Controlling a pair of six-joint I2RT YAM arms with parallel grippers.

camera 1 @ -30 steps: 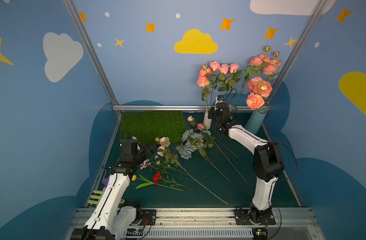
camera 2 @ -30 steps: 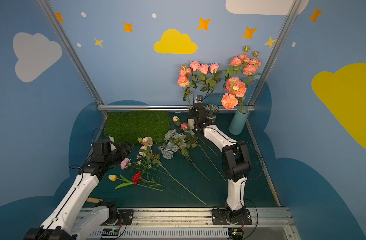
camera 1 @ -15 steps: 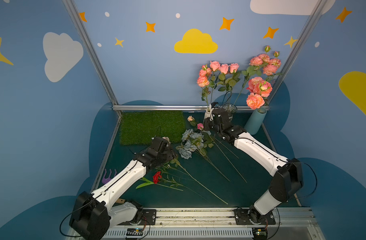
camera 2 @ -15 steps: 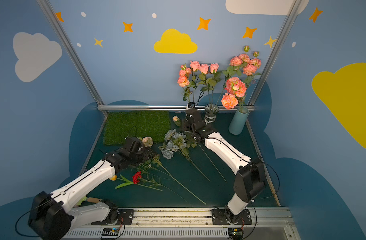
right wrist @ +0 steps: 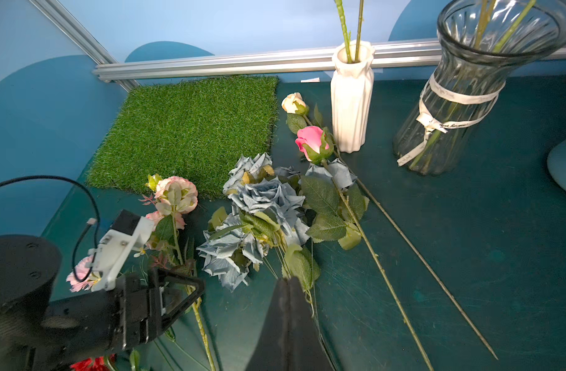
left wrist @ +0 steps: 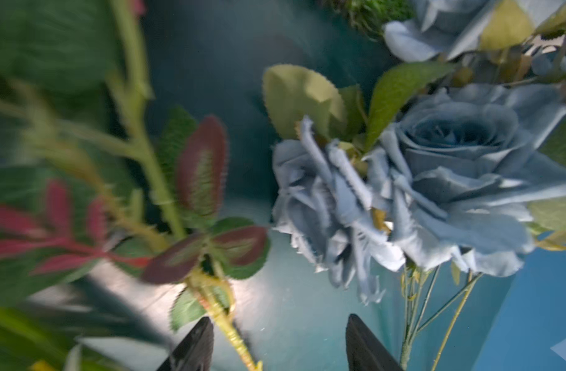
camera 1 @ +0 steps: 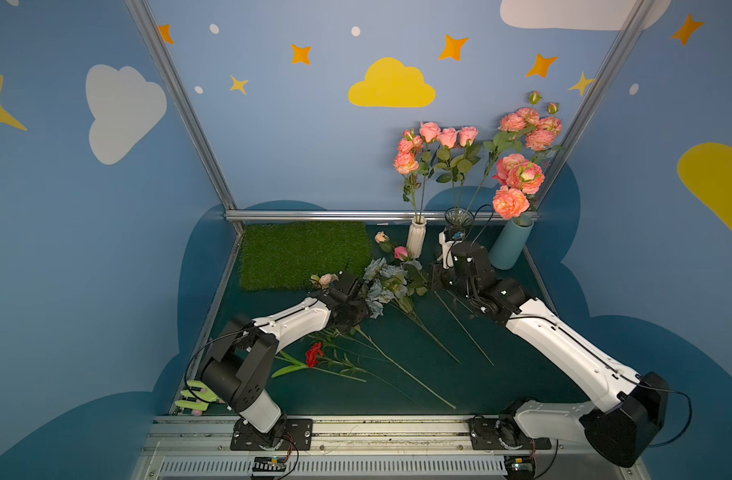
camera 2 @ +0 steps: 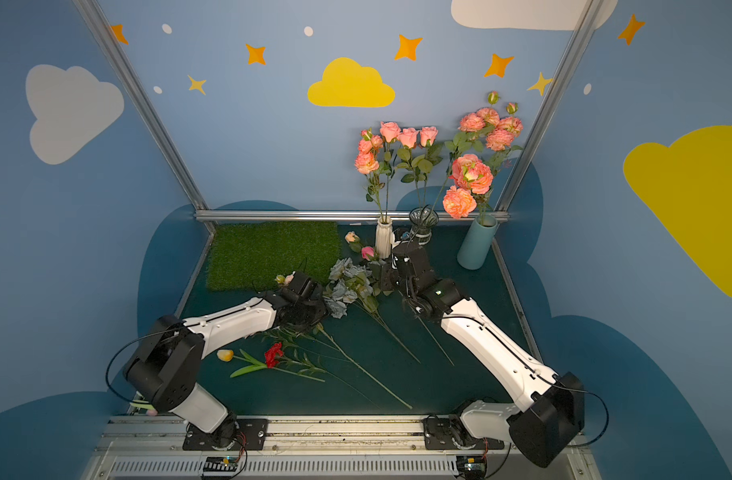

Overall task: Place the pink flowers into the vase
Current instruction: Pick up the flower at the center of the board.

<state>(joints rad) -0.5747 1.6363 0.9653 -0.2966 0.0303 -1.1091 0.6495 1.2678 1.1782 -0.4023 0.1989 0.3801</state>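
Note:
Pink flowers (camera 1: 439,137) stand in three vases at the back: white ribbed (camera 1: 416,243), glass (camera 1: 458,220) and teal (camera 1: 510,245). A pale pink spray (right wrist: 175,194) and a pink rosebud stem (right wrist: 310,139) lie on the table. My left gripper (left wrist: 280,347) is low over the pale spray's stem (left wrist: 230,331). It is open, and the stem runs between the jaws beside one finger (left wrist: 195,343). My right gripper (right wrist: 288,289) is shut on nothing, above the table beside the blue roses' stems. In a top view it (camera 1: 435,279) sits in front of the white vase.
A grey-blue rose bunch (camera 1: 383,282) lies between the two grippers. A red carnation (camera 1: 313,353) and a yellow tulip (camera 2: 225,354) lie in front of the left arm. A grass mat (camera 1: 302,253) covers the back left. A cream bud (right wrist: 294,102) lies by the white vase.
My left arm swung in from the left edge to the pale pink spray, its jaws narrowing. My right arm drew back from the vases toward the blue roses and shut.

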